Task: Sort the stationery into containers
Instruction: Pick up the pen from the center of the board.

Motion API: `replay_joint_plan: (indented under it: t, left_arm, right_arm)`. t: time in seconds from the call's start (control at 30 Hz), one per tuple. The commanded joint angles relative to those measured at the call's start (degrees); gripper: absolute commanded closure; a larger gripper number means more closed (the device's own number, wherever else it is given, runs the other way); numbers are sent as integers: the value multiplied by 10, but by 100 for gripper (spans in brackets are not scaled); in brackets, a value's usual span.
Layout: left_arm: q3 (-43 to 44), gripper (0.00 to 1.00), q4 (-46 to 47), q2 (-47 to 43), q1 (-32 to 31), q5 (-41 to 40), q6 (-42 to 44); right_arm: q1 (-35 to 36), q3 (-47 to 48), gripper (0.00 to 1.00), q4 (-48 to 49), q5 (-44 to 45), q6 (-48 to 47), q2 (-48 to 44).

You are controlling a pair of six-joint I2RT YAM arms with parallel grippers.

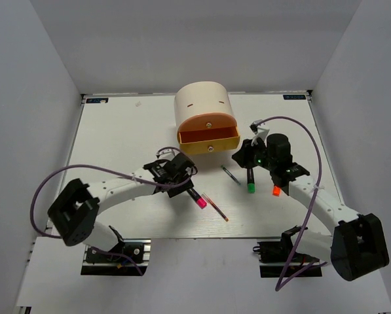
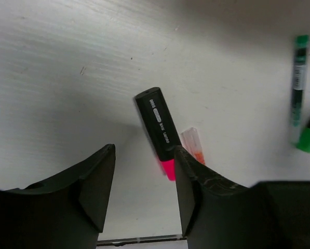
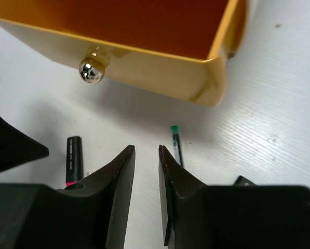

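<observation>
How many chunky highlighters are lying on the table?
3. The pink highlighter lies by the left gripper. The green highlighter and the orange highlighter lie by the right arm. More could hide under the arms.

Overhead view; wrist views close, downward

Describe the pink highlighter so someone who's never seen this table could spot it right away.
Start at the cream cabinet with its yellow drawer pulled open, then look down and left to the left gripper. The pink highlighter lies on the table right beside it: stubby and black-bodied, with a pink end, where the green highlighter and orange highlighter lie over by the right arm.
</observation>
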Motion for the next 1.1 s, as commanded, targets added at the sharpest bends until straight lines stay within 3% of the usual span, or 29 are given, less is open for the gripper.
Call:
replay_joint_plan:
  t: [0.0, 0.3, 0.7, 0.93, 1.07]
  left_arm:
    - [49, 39, -83, 37, -12, -15, -63]
    - [114, 33, -85, 120, -17, -29, -69]
    - [150, 36, -90, 205, -17, -23, -69]
    - [156, 50, -101, 217, -17, -13, -69]
    - [134, 71, -107, 194, -17, -7, -69]
  right_arm:
    - [-13, -16, 69, 10, 13, -21, -45]
    - [-42, -66, 69, 21, 19, -10, -96]
    - [-63, -78, 69, 39, 15, -13, -101]
    - [-70, -75, 69, 42, 13, -14, -99]
    - [-76, -74, 69, 40, 13, -19, -97]
